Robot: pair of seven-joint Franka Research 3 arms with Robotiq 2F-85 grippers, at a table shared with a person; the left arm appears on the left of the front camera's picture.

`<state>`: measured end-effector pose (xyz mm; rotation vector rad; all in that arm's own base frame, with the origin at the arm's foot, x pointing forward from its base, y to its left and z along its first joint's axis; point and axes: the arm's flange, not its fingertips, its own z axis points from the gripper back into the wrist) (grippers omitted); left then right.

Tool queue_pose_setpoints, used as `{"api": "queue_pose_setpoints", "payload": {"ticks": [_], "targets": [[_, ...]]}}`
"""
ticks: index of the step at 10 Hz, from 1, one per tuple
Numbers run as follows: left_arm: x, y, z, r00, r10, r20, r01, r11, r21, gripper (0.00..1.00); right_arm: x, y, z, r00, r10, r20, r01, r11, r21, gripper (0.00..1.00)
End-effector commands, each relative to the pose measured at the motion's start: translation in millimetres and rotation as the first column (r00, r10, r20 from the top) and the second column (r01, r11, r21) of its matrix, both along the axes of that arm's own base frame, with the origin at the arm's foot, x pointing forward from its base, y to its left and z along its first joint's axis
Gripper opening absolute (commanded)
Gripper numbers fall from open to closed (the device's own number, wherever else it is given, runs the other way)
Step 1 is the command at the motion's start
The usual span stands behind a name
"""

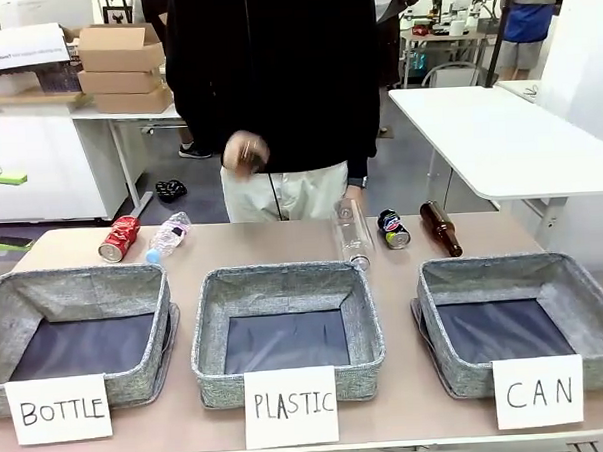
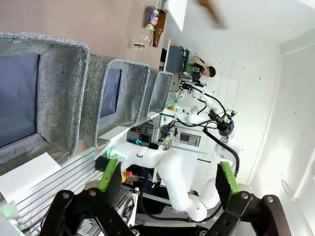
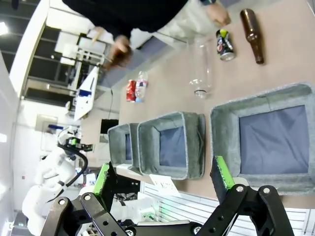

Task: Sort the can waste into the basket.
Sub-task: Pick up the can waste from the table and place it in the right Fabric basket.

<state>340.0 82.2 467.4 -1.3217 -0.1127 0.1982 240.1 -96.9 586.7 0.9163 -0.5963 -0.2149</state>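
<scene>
A red can (image 1: 119,238) lies on its side at the table's far left. A dark blue can (image 1: 393,229) lies at the far right, between a clear plastic bottle (image 1: 353,234) and a brown bottle (image 1: 441,228). The grey basket (image 1: 589,304) carded "CAN" stands at the front right with nothing in it. In the right wrist view, my right gripper (image 3: 162,179) hangs open above that basket's (image 3: 224,132) near edge, with the blue can (image 3: 225,45) and red can (image 3: 131,90) beyond it. My left gripper (image 2: 167,182) is open, off the table's front edge, holding nothing.
Like baskets carded "PLASTIC" (image 1: 211,330) and "BOTTLE" (image 1: 156,322) stand at front middle and left. A crushed plastic bottle (image 1: 168,237) lies beside the red can. A person stands at the far side, one hand (image 1: 243,154) raised with something dark in it.
</scene>
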Motion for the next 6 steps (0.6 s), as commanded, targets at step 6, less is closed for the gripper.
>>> {"api": "queue_pose_setpoints", "payload": {"ticks": [6], "targets": [[0, 0, 2, 1.000, -0.014, 0.019, 0.014, 1.000, -0.001, 1.00, 80, 71, -13, 0.988, 0.140, -0.069, -0.155, 0.904, -0.399, 1.00]]}}
